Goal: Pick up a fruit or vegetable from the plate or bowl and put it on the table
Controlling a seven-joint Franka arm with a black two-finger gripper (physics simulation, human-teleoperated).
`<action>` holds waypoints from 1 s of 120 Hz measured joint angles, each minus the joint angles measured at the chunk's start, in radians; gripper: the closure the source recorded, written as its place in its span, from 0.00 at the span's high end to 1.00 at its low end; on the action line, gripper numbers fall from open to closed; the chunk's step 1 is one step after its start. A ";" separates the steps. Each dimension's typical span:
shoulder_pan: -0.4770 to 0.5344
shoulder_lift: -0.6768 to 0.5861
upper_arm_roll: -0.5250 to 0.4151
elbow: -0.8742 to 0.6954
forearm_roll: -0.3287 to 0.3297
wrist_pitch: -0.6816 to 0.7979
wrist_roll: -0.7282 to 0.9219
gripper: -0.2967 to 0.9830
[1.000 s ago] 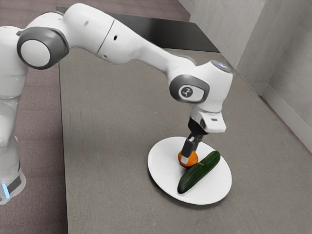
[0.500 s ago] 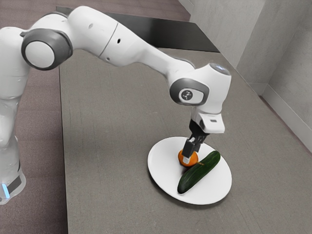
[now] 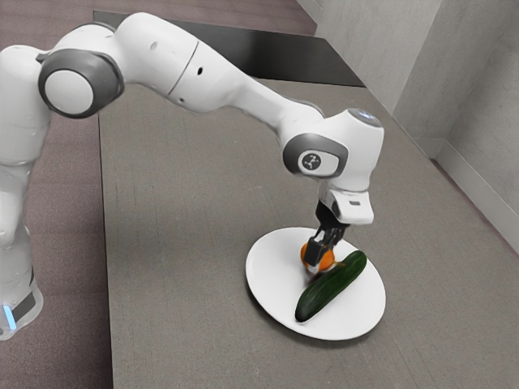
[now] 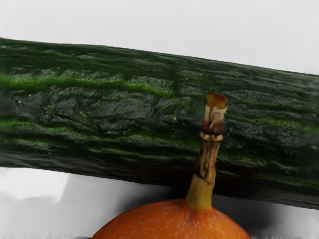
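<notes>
On the white plate [image 3: 272, 284] lies a dark green cucumber [image 3: 330, 288], diagonal across its middle. My gripper [image 3: 318, 261] points down over the plate, shut on a small orange fruit [image 3: 328, 258] beside the cucumber. The near finger covers part of the fruit, and the far finger is largely hidden. The wrist view has the orange fruit [image 4: 169, 221] at its lower edge, its brown stem standing up in front of the cucumber [image 4: 99, 109].
A grey table [image 3: 186, 211] extends around the plate on all sides. A dark panel [image 3: 276, 61] lies at its far end, and pale walls [image 3: 478, 105] rise beyond the exterior view's right edge of the table.
The orange fruit has shifted slightly up and toward the exterior view's right, with my fingers now around it. The hand has tilted a little. Cucumber and plate have stayed put.
</notes>
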 joint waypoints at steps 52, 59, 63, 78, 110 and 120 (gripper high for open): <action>0.013 -0.202 0.341 0.011 0.001 -0.144 -0.019 0.49; 0.025 -0.205 0.393 0.011 0.001 -0.174 -0.022 0.49; 0.036 -0.204 0.410 0.010 0.001 -0.188 -0.024 0.49; 0.043 -0.202 0.428 0.010 0.001 -0.225 -0.032 0.50; -0.004 -0.198 0.429 0.010 -0.004 -0.261 -0.043 0.70; 0.012 -0.198 0.429 0.020 -0.005 -0.265 -0.044 0.73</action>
